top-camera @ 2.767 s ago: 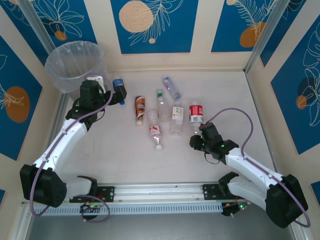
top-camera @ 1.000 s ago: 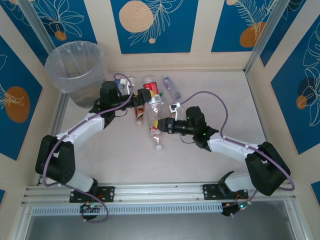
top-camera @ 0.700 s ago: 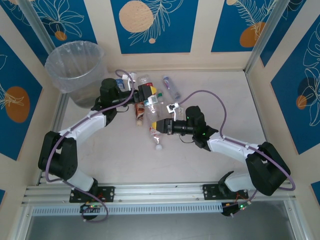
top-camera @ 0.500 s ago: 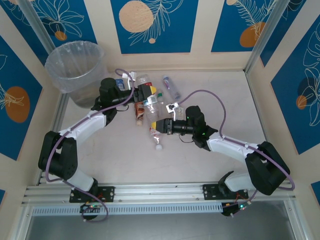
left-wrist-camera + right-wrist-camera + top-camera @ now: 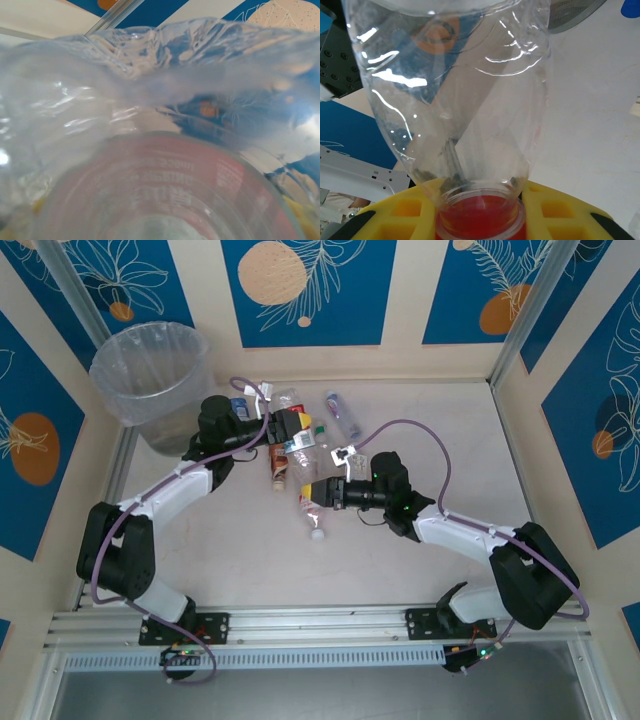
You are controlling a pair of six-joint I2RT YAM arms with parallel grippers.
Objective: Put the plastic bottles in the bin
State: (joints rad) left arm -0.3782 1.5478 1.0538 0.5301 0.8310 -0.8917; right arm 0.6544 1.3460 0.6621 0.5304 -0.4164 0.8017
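Note:
A clear plastic bottle [image 5: 300, 445] with a red label hangs above the table between my two arms. My right gripper [image 5: 323, 490] is shut on its red-capped neck. In the right wrist view the yellow pads [image 5: 400, 220] clamp the cap and the clear body [image 5: 455, 90] stretches away. My left gripper [image 5: 280, 425] straddles the bottle's base end, and whether its jaws press the wall I cannot tell. The bottle's base [image 5: 160, 190] crowds the left wrist view. The bin [image 5: 150, 365] stands at the far left, behind the left arm.
Loose bottles lie on the table: a purple one [image 5: 342, 415], a brown-labelled one [image 5: 279, 468], a red-labelled one with a white cap [image 5: 313, 512]. A blue-capped one [image 5: 239, 404] lies behind the left wrist. Walls close in the back and sides.
The left gripper's jaws have narrowed around the base of the bottle. The left gripper moved away from the bin toward the middle. The right arm rose and moved toward the middle.

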